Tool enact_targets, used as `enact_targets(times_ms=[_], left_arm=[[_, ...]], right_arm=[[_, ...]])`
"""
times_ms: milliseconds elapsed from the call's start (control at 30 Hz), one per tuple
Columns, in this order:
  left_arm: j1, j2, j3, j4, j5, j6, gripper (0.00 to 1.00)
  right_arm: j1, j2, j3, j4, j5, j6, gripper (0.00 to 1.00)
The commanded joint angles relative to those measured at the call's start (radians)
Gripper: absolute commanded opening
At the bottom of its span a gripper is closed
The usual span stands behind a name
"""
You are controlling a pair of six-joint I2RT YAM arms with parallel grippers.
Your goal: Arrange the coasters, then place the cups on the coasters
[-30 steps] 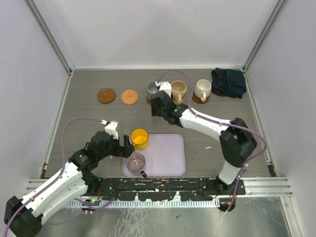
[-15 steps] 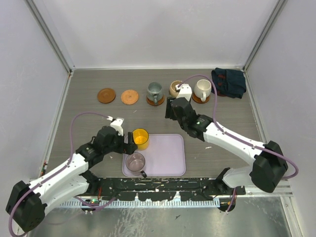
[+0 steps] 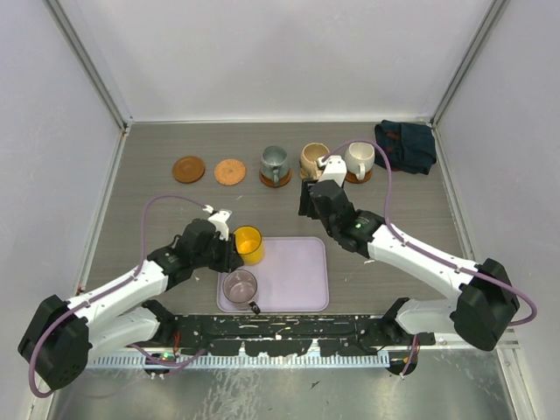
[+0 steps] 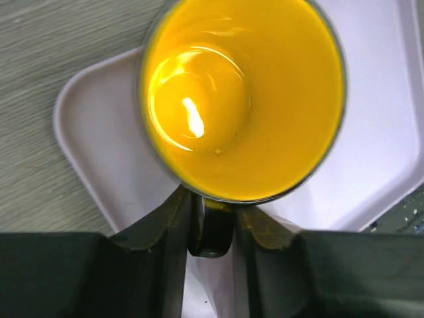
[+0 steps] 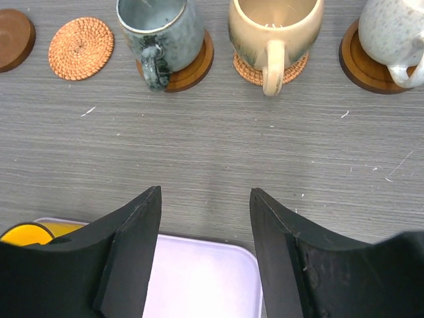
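Note:
The yellow cup [image 4: 242, 99] stands on the lilac tray's [image 3: 297, 280] far left corner. My left gripper [image 4: 212, 218] is shut on its dark handle [image 4: 212, 232], one finger on each side. The mauve-pink cup [image 3: 239, 285] stands on the tray's near left. At the back, the grey-green cup [image 5: 160, 26], the tan cup [image 5: 275, 26] and the white cup [image 5: 394, 30] each sit on a coaster. To their left lie a bare dark coaster [image 5: 13, 36] and a bare orange woven coaster [image 5: 81, 48]. My right gripper [image 5: 205, 195] hangs open and holds nothing, nearer than the cup row.
A dark navy cloth [image 3: 406, 145] lies at the back right corner. Grey walls with metal rails close the table on three sides. The tray [image 5: 199, 278] lies under the right gripper's near side.
My left gripper slid right and closed on the yellow cup's handle. The right arm rose and moved right toward the tan cup, which now stands free on its coaster.

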Motion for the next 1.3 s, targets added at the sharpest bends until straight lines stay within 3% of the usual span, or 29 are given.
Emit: enact_targets(times_ms=[0, 167, 700, 867, 1267], left_arm=[[-0.007, 0.026, 0.046, 0.094, 0.016, 0.004, 0.21], [-0.019, 0.042, 0.048, 0.121, -0.003, -0.004, 0.0], [-0.04, -0.042, 0.221, 0.096, -0.249, 0.133, 0.0], [-0.025, 0.059, 0.339, 0.106, -0.361, 0.221, 0.0], [0.167, 0.443, 0.602, 0.178, -0.35, 0.244, 0.0]], right_arm=[[-0.001, -0.038, -0.01, 0.053, 0.01, 0.027, 0.61], [0.0, -0.04, -0.028, 0.061, -0.007, 0.032, 0.6], [-0.001, -0.09, -0.144, 0.086, -0.013, 0.038, 0.51], [-0.001, -0.13, -0.196, 0.085, 0.007, 0.042, 0.49], [0.0, -0.222, -0.247, 0.088, 0.034, 0.029, 0.44]])
